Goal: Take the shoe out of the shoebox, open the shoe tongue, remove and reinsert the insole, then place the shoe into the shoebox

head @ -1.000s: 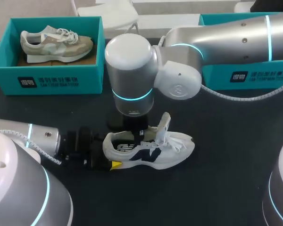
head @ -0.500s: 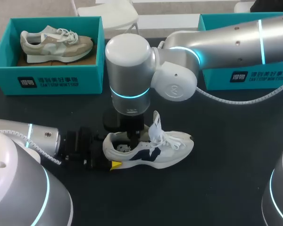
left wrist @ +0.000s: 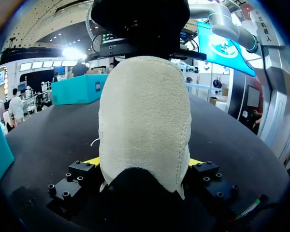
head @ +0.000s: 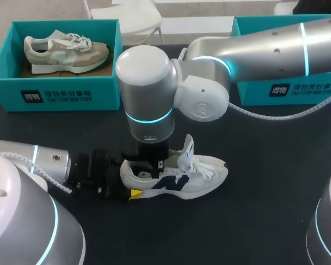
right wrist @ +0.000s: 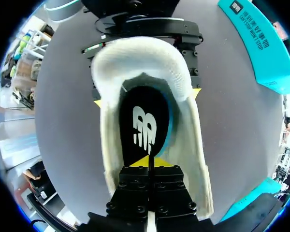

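Two steps done: shoe (head: 176, 179) out on table (head: 254, 221), tongue (head: 186, 150) raised. Left fingers (left wrist: 92, 162) clamped on heel (left wrist: 145, 121), right fingers (right wrist: 149, 162) together at insole (right wrist: 145, 128). Yet to pull, reinsert, box.

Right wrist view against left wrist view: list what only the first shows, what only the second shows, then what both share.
Only the right wrist view: inside the white shoe, the black insole, with the right jaws close together over it. Only the left wrist view: the outer back of the heel. Both: the shoe, the left jaws clamping its heel from both sides, the dark table.
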You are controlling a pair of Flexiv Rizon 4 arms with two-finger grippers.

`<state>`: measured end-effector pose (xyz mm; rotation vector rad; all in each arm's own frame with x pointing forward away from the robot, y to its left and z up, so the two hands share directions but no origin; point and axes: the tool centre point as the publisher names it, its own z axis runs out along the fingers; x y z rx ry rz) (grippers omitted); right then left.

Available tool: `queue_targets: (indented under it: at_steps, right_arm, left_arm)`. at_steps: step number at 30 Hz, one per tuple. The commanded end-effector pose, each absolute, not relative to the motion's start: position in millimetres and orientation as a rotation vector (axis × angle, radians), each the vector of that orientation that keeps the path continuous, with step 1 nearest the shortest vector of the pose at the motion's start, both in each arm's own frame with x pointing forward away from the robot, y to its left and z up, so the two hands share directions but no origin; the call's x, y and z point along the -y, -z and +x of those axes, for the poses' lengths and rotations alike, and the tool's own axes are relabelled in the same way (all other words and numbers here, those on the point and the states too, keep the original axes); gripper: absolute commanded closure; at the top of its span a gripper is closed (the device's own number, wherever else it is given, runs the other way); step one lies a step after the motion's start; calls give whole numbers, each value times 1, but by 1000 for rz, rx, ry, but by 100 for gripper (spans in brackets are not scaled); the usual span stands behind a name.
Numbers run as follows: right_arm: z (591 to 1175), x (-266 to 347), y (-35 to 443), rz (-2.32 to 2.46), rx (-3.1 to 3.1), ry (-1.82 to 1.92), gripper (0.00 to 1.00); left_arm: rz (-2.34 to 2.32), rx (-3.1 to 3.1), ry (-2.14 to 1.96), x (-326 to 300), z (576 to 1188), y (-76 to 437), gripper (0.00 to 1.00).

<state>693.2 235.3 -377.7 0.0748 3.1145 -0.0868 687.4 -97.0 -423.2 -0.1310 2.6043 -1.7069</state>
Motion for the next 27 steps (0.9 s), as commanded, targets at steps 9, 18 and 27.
queue_targets:
  at_steps: [9, 18, 27]
  right_arm:
    - [699, -214, 314, 20, -3000, 40, 100]
    - [724, -227, 305, -102, -2946, -65, 100]
    - [731, -264, 304, -218, -2975, -233, 100]
  left_arm:
    - [-135, -2605, 1701, 98, 684, 427, 100]
    - [-135, -2605, 1701, 98, 684, 427, 100]
    - [-135, -2605, 1701, 98, 684, 427, 100]
